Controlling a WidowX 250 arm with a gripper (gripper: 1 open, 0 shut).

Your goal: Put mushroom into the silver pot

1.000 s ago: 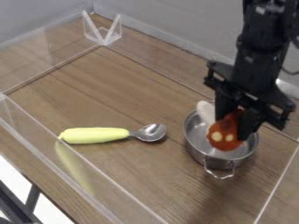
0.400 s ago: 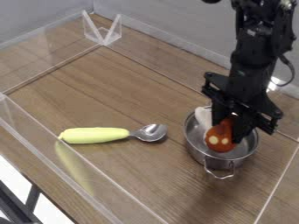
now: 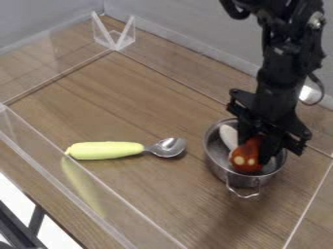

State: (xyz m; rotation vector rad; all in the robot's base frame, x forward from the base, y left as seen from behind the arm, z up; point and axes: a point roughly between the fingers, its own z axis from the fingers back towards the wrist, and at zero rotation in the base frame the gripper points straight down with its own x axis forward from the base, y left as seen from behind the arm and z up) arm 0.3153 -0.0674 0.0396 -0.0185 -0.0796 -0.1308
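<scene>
The silver pot stands on the wooden table at the right, round and shiny, with a small handle toward the front. My black gripper points straight down into it, shut on the mushroom, whose red-brown cap shows between the fingers just inside the pot's rim. The cream stem shows to the left of the fingers. Whether the mushroom touches the pot's bottom I cannot tell.
A spoon with a yellow handle and metal bowl lies left of the pot. Clear plastic walls fence the table on the left and front. A small clear stand sits at the back left corner.
The gripper has sunk lower with the mushroom, from above the pot's rim down into the pot. Its jaws stayed shut. Spoon and pot have not moved.
</scene>
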